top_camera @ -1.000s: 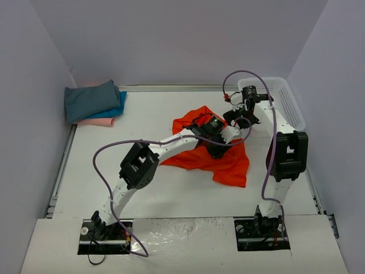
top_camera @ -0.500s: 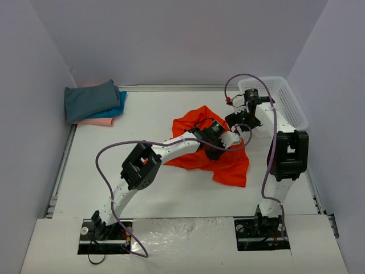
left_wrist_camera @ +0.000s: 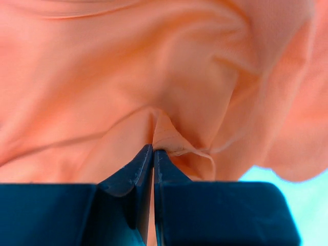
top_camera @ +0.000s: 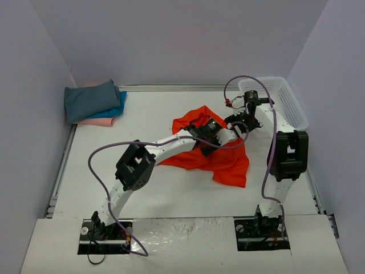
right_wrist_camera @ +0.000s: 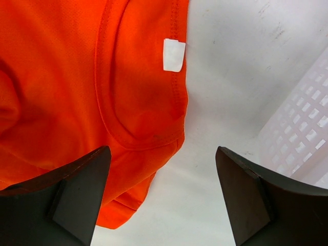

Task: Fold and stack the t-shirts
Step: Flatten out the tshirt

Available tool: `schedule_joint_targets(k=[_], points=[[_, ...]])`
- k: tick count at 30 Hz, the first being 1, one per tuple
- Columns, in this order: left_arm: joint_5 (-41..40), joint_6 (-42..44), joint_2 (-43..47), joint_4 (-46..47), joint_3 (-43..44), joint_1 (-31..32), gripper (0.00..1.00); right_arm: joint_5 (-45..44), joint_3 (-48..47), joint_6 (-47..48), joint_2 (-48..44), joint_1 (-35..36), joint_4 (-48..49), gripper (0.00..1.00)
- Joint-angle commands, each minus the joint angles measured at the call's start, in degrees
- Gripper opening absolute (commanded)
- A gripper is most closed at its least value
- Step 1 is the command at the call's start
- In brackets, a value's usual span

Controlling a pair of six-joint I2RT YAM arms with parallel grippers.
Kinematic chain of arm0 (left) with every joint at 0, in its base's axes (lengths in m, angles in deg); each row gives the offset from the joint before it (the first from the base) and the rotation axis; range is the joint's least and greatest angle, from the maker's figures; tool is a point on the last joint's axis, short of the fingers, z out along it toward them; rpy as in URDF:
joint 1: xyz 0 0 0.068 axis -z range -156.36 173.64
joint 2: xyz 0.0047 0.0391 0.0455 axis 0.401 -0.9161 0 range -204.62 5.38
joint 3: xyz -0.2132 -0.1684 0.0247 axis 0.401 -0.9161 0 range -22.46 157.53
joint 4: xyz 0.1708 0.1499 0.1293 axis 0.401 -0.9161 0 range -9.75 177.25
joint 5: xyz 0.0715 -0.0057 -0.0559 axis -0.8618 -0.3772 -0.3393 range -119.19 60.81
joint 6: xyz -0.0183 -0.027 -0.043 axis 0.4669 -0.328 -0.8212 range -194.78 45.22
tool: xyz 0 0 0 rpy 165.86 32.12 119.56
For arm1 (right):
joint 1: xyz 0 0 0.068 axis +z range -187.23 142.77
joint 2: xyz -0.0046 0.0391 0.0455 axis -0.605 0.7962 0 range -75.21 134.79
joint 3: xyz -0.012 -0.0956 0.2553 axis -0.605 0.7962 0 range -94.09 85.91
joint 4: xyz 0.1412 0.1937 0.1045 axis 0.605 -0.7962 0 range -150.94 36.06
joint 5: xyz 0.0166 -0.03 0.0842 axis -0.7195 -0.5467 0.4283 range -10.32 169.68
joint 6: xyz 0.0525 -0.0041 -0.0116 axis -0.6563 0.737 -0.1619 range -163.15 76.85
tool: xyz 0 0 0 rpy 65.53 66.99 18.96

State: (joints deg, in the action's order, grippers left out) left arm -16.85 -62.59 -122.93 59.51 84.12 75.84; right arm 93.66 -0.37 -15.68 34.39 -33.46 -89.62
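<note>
The bright orange t-shirt (top_camera: 225, 160) lies crumpled mid-table; it fills the left wrist view (left_wrist_camera: 128, 77), and the right wrist view shows its collar with a white label (right_wrist_camera: 138, 102). My left gripper (top_camera: 221, 136) is shut on a pinched fold of this shirt (left_wrist_camera: 154, 148). My right gripper (top_camera: 242, 123) is open and empty, above the table just right of the collar (right_wrist_camera: 163, 169). Three folded t-shirts are stacked at the far left: dark grey-teal (top_camera: 88, 100) on top, bright blue (top_camera: 114, 109), pale pink (top_camera: 97, 121) underneath.
A white plastic mesh basket (top_camera: 282, 103) stands at the far right, close behind my right arm; its wall shows in the right wrist view (right_wrist_camera: 302, 123). Purple cables loop over both arms. Walls close in the table on three sides.
My left gripper has shifted a little back and left, dragging the pinched orange cloth with it. The right gripper has moved slightly down toward the shirt's collar.
</note>
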Motion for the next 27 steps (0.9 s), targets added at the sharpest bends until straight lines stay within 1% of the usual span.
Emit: schedule_joint_targets(k=[1,2,3,4,6,7,8,9,10,11,12,13,14,16,17,19,20,24,27], points=[[-1.36,0.56,13.59,-4.06,1.78,-5.16,0.02,2.36,-0.99,1.19,-3.6,-0.34,-1.06,0.8],[-0.92,-0.14,18.05,-5.29,1.61,-6.49,0.02,2.81,-1.52,1.28,-3.78,-0.26,-0.97,0.8],[-1.17,-0.32,20.27,-5.82,0.82,-7.81,0.02,3.33,-2.22,0.67,-3.78,-0.25,-0.53,0.8],[-1.18,-0.15,24.56,-6.61,0.29,-10.43,0.02,4.73,-3.79,0.4,-3.61,-0.34,-0.44,0.8],[-3.02,1.35,29.06,-8.02,-2.59,-13.17,0.03,6.06,-5.99,-0.3,-1.86,-0.25,0.25,0.8],[-3.11,3.0,33.26,-8.37,-3.83,-16.14,0.02,6.24,-7.05,-1.78,-0.98,-0.25,0.7,0.8],[-4.07,3.37,35.39,-8.64,-5.32,-17.74,0.02,6.5,-9.84,-2.41,0.34,-0.25,0.87,0.8],[-4.25,4.15,38.98,-8.99,-8.64,-21.32,0.02,6.59,-13.53,-3.55,3.48,-0.17,0.88,0.8],[-3.47,4.16,40.49,-8.99,-10.24,-23.27,0.02,6.59,-13.56,-4.25,5.17,-0.25,0.96,0.8],[-3.46,4.68,41.99,-8.9,-12.0,-25.12,0.02,6.85,-17.48,-4.96,7.18,-0.17,0.96,0.8],[-2.85,5.12,43.13,-9.08,-15.15,-26.53,0.02,7.11,-19.69,-5.66,11.21,-0.08,0.79,0.8],[-3.02,6.43,45.15,-9.43,-16.66,-28.98,0.02,7.29,-21.63,-6.62,13.16,-0.08,0.79,0.8],[-3.37,6.88,46.21,-9.34,-18.41,-29.96,0.02,8.08,-25.56,-6.98,17.01,0.1,0.7,0.8],[-3.46,8.11,48.06,-9.35,-22.46,-31.37,0.02,8.0,-29.63,-8.12,20.55,0.8,0.61,0.8],[-3.55,8.9,48.94,-9.17,-24.91,-32.77,0.02,8.26,-35.04,-8.39,25.35,1.32,0.7,0.8],[-3.64,8.47,49.56,-8.64,-27.82,-33.92,0.02,8.69,-38.51,-9.18,29.68,2.12,0.61,0.81],[-3.29,8.3,49.47,-8.64,-28.53,-34.18,0.02,8.96,-41.4,-9.18,30.92,2.47,0.7,0.81],[-1.88,7.42,49.56,-8.03,-31.17,-35.24,0.02,7.92,-46.86,-9.01,35.06,4.4,0.79,0.83],[-2.23,7.59,49.65,-8.2,-31.35,-35.68,0.02,7.3,-48.63,-8.65,36.38,6.16,0.79,0.85]])
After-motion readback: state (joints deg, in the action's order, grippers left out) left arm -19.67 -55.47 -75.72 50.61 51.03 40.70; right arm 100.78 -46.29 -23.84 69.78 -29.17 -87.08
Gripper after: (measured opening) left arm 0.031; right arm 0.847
